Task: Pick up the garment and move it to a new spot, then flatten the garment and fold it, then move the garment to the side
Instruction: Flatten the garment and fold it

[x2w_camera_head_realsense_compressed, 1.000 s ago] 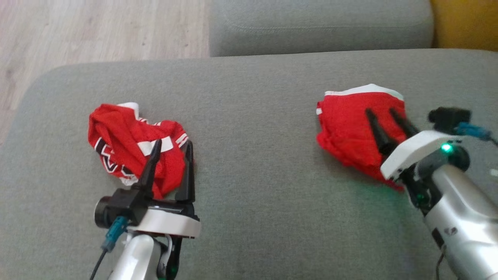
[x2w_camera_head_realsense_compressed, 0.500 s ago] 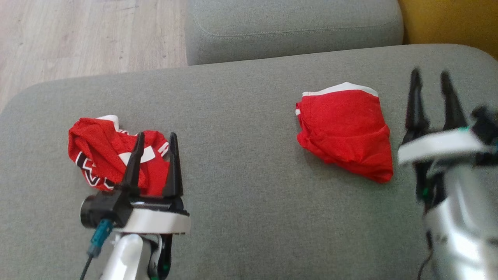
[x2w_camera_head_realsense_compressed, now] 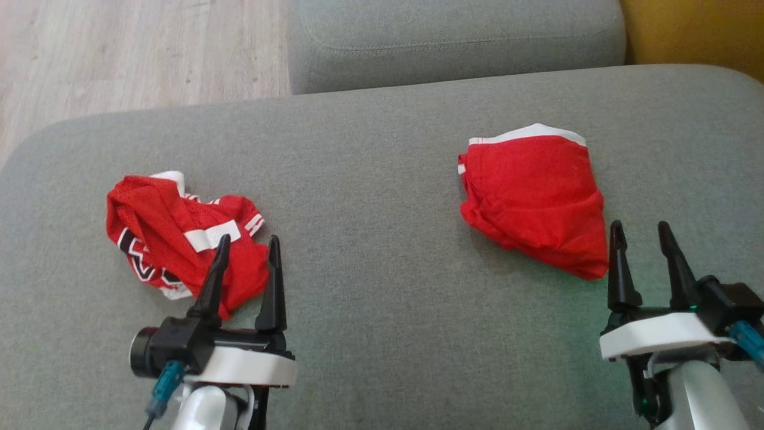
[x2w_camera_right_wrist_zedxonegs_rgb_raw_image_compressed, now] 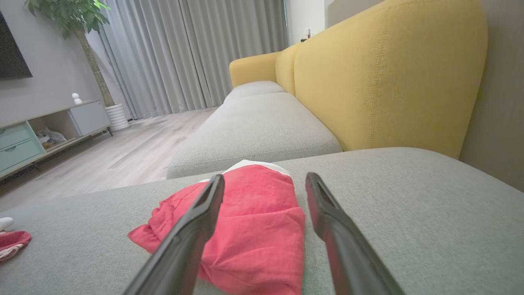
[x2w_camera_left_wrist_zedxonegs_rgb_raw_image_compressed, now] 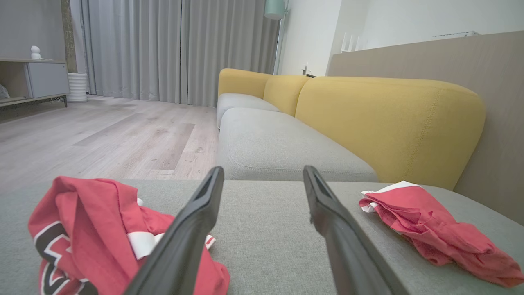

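Jaws of left gripper (x2w_camera_head_realsense_compressed: 249, 240) and right gripper (x2w_camera_head_realsense_compressed: 638, 226) are hanging parted and empty; folded garment (x2w_camera_head_realsense_compressed: 534, 197) is apparently lying unfinished, crumpled jersey (x2w_camera_head_realsense_compressed: 173, 233) awaiting the left's grasp.

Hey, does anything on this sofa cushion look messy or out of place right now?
The red jersey on the robot's left lies crumpled in a heap, its white and black trim twisted, just ahead of the open left gripper. The plain red garment near the open right gripper is roughly folded. Nothing looks spilled or damaged.
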You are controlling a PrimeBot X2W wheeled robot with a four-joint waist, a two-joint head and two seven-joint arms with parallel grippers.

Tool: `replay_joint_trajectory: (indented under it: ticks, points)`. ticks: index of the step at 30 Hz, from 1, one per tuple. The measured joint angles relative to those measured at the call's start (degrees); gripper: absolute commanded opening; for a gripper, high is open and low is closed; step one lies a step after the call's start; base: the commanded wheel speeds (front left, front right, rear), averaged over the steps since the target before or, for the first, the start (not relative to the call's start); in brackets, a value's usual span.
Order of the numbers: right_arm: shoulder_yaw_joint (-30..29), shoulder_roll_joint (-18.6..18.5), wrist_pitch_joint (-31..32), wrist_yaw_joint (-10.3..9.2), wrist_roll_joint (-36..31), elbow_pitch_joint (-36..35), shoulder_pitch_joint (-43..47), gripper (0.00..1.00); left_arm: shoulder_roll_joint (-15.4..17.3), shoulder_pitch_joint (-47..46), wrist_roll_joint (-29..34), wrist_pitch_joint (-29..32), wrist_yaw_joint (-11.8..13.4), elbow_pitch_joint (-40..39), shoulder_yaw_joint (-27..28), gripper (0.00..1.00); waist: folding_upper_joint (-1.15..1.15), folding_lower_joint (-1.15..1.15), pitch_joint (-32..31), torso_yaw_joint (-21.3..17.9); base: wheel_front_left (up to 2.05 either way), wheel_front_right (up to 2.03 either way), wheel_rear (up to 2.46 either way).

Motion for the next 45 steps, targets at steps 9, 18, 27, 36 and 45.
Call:
replay_joint_trajectory:
  ticks: [9,18,27,36,45]
  points:
    - [-1.36,0.00,2.12,0.00,-2.27,1.07,-6.71,0.00,-0.01,-3.21,-0.16,0.00,-0.08,-0.24,-2.41,1.00,0.00,0.01,4.71,2.07,0.00,0.00,0.00]
    - [-10.11,-0.07,9.15,0.00,-8.86,15.62,-24.14,0.00,-0.13,-8.76,-0.66,0.00,-0.16,-0.43,-5.35,1.00,0.00,0.02,11.92,6.65,0.00,0.00,0.00]
    - [-11.93,-1.69,9.26,0.00,-13.94,33.60,-35.78,0.00,-0.21,-11.43,-2.26,-0.01,0.03,-0.40,-8.18,1.00,0.00,0.02,15.84,12.51,0.00,0.00,0.00]
    - [0.01,-1.58,4.16,0.00,-10.28,42.35,-37.95,0.00,-0.21,-11.78,-3.11,-0.01,0.97,-0.19,-8.37,1.00,0.00,0.00,14.14,13.24,0.00,0.00,0.00]
    - [6.03,-1.40,0.80,0.00,-5.45,45.31,-35.15,0.00,-0.21,-10.21,-2.82,-0.16,1.02,-0.08,-7.45,1.00,0.00,0.00,11.56,10.95,0.00,0.00,0.00]
